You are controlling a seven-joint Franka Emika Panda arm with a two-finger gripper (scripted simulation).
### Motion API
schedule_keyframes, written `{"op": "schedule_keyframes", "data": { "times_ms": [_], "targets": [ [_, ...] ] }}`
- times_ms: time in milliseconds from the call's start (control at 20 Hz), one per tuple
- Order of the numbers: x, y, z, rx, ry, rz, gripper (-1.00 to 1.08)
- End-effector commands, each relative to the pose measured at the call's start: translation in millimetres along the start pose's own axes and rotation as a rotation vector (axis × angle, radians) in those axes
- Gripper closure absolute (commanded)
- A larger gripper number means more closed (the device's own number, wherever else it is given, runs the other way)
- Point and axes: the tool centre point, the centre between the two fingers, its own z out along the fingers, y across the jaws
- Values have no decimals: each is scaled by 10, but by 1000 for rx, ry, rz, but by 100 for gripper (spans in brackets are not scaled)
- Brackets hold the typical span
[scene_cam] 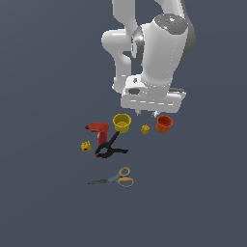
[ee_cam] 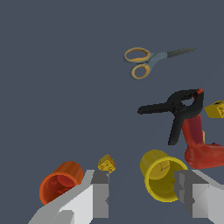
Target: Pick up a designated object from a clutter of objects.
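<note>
Orange-red cup (scene_cam: 164,124) sits on the bench outside the spread, empty jaws of the gripper (scene_cam: 147,114), which hover nearer the yellow cup (scene_cam: 122,122) and small yellow block (scene_cam: 145,129). Dropping straight down risks grabbing the wrong cup or nudging the block. Arm hangs vertical, wrist pointing down.

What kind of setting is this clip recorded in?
Most likely a simulated tabletop test scene, not a real room: a flat, featureless dark grey surface, no walls or furniture, and small scattered household items such as an orange-red cup, scissors and a red drill.
</note>
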Motion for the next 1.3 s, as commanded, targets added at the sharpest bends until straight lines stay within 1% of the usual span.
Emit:
{"op": "schedule_keyframes", "data": {
  "times_ms": [0,650,1250],
  "targets": [
    [-53,-70,85,-7,1,41,-20],
    [-370,-414,506,-34,13,242,-20],
    [-729,-698,867,-46,26,422,-20]
  ]
}}
